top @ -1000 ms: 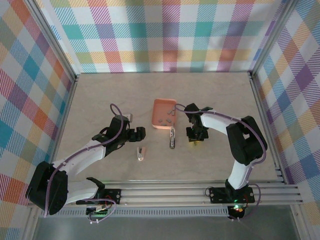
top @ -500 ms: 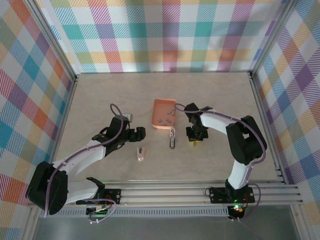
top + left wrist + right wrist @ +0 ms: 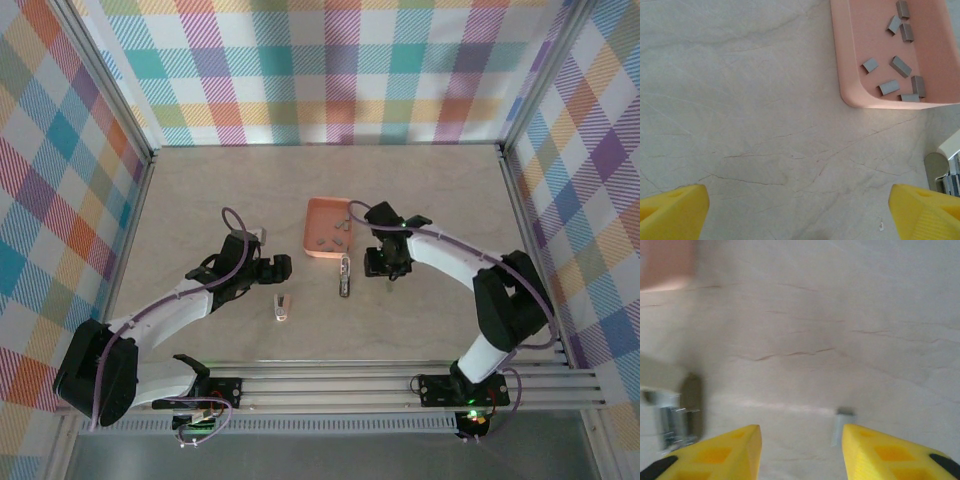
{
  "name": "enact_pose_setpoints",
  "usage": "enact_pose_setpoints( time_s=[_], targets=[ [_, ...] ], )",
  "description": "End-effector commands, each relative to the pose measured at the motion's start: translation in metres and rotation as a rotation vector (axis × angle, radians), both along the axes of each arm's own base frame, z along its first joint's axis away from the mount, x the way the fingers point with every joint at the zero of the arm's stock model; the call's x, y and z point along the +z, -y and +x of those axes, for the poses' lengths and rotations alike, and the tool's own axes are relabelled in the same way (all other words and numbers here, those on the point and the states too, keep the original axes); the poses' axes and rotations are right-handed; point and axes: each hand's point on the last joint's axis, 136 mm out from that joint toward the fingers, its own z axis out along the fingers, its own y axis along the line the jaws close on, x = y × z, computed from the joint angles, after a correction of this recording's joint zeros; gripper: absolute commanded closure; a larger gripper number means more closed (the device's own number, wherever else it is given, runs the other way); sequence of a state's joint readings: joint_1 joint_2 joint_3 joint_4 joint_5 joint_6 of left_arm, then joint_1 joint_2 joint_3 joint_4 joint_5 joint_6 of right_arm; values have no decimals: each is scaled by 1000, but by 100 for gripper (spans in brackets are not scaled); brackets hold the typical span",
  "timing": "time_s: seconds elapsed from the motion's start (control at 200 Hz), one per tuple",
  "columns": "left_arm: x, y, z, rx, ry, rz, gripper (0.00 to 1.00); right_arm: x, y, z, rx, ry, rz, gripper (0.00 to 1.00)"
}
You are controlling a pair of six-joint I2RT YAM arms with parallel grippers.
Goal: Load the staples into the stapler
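Desk (image 3: 200, 180) top is pale beige, marble-look with thin dark veins, matte and evenly lit, with soft shadows only. Back wall (image 3: 330, 70), left wall (image 3: 50, 200) and right wall (image 3: 590, 200) all carry the same plaid cloth: pastel checks of teal, orange, purple, yellow and pink on white. The walls close the desk in on three sides. Silver metal posts (image 3: 113, 90) slant along the corners where the side walls meet the back wall, and metal strips run along the desk's left and right edges. A ribbed aluminium rail (image 3: 330, 385) spans the desk's near edge. Below the rail is a flat grey strip (image 3: 330, 455); floor or lower panel, cannot tell. Close views show the same veined surface, and the right one is blurred.
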State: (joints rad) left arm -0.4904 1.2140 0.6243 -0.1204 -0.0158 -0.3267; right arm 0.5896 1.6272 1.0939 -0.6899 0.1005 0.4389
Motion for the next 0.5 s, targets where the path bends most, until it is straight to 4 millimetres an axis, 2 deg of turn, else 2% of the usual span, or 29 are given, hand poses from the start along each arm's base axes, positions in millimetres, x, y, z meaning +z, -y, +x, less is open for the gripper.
enact_pose_setpoints(
  time_s=[0.0, 0.155, 0.495],
  targets=[
    [4, 5, 4, 6, 16, -20, 8, 21, -36, -1, 8, 52, 82, 46],
    [4, 4, 3, 4, 15, -21, 8, 17, -67, 1, 27, 62, 94, 43],
    [6, -1, -1, 14, 27, -8, 8, -2, -82, 27, 23, 84, 20, 45]
  ],
)
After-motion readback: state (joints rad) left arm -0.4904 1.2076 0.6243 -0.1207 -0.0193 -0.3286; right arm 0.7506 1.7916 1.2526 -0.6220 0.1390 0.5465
